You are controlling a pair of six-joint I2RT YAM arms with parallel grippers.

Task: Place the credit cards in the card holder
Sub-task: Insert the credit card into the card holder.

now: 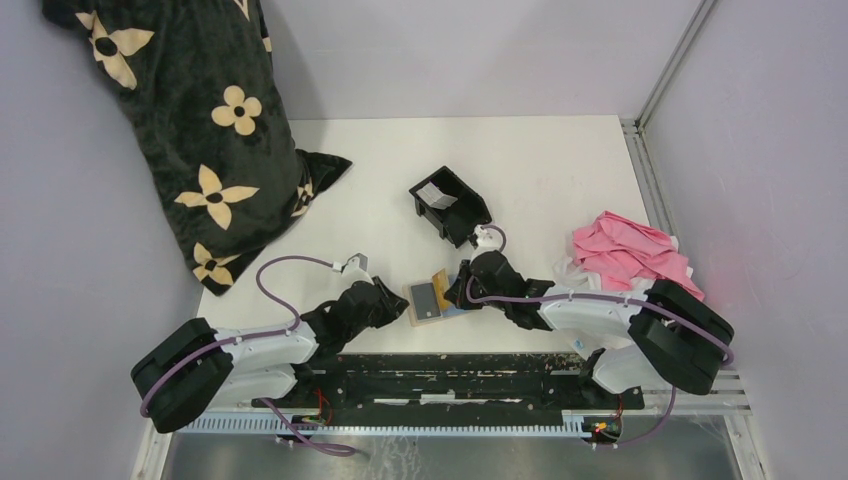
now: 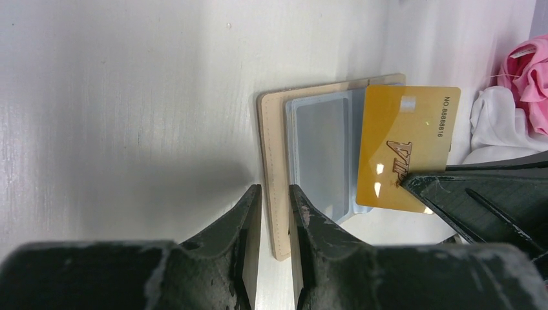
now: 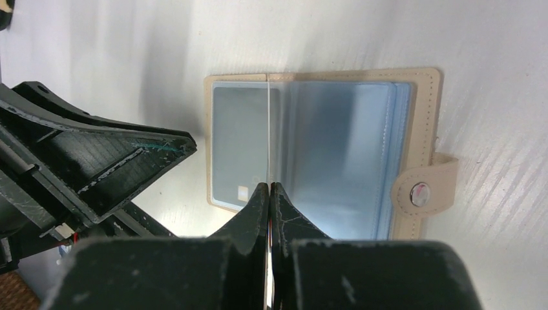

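The tan card holder (image 1: pixel 427 301) lies open on the table between both grippers, its clear sleeves facing up (image 2: pixel 271 129) (image 3: pixel 430 110). Its snap tab (image 3: pixel 423 192) points away to the right. My left gripper (image 1: pixel 398 305) (image 2: pixel 274 188) is part open at the holder's tan cover edge. My right gripper (image 1: pixel 456 291) (image 3: pixel 269 185) is shut on the golden-yellow card (image 2: pixel 404 142) and holds it on edge over the sleeves, where it shows as a thin line (image 3: pixel 267 129). A pale grey-white card (image 1: pixel 437 195) lies in the black tray. I cannot make out the blue card.
The black two-compartment tray (image 1: pixel 470 215) stands just behind the right gripper. A pink and white cloth (image 1: pixel 625 250) (image 2: pixel 526 71) lies at the right. A black flowered cushion (image 1: pixel 190 130) fills the back left. The table's near edge is close in front of the holder.
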